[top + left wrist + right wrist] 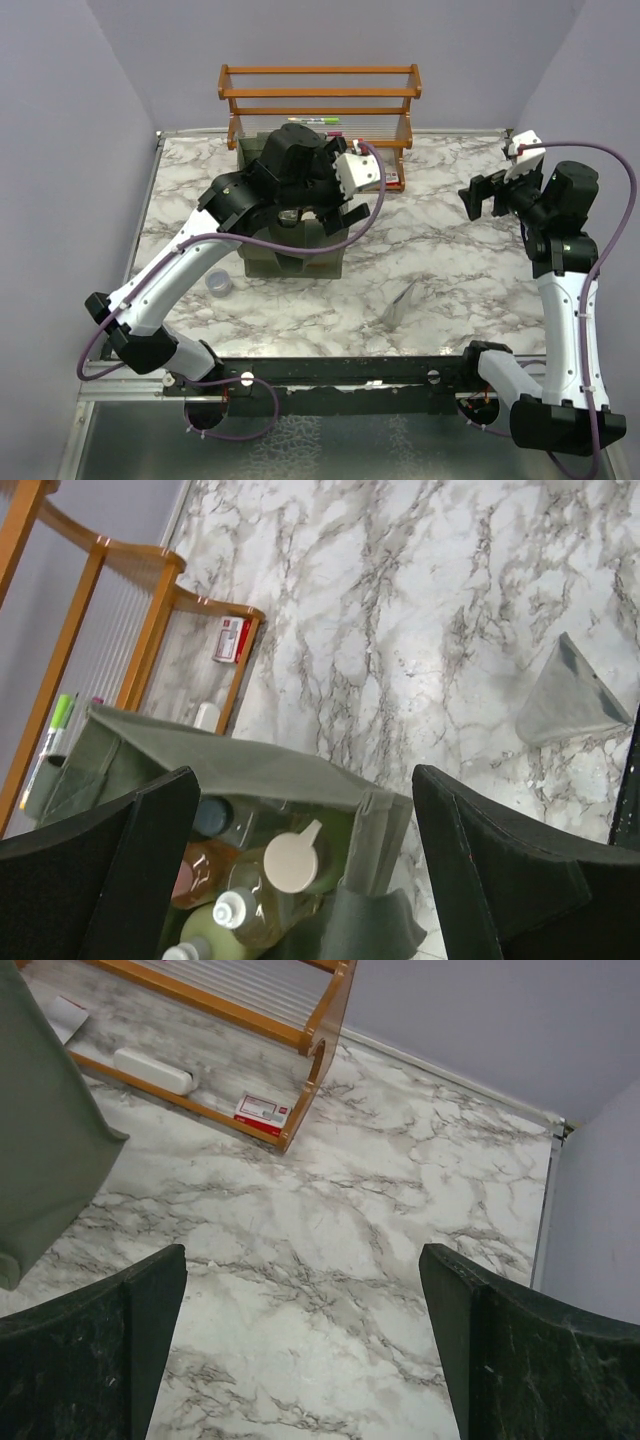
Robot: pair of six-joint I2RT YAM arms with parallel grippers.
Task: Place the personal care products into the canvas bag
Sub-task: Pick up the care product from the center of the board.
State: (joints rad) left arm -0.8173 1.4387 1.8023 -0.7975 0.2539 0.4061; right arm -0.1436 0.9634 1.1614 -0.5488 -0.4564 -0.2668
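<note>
Left arm (170,270) reaching forward, left fingers (100,870) spread wide, right arm (565,320) upright, right fingers (520,1360) spread wide, both empty

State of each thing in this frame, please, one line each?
Bag: upright, open at the top.
Bottles: inside the bag.
Pouch: lying on the table, outside the bag.
Cup: upright on the table.
Left fingers: open, empty, above the bag.
Right fingers: open, empty.

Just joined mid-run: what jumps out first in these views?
The boxy olive-green canvas bag stands left of centre, bottles packed inside, with the left claw open above it. A grey pouch lies alone on the marble table to its right; the right claw hangs open over bare tabletop.
</note>
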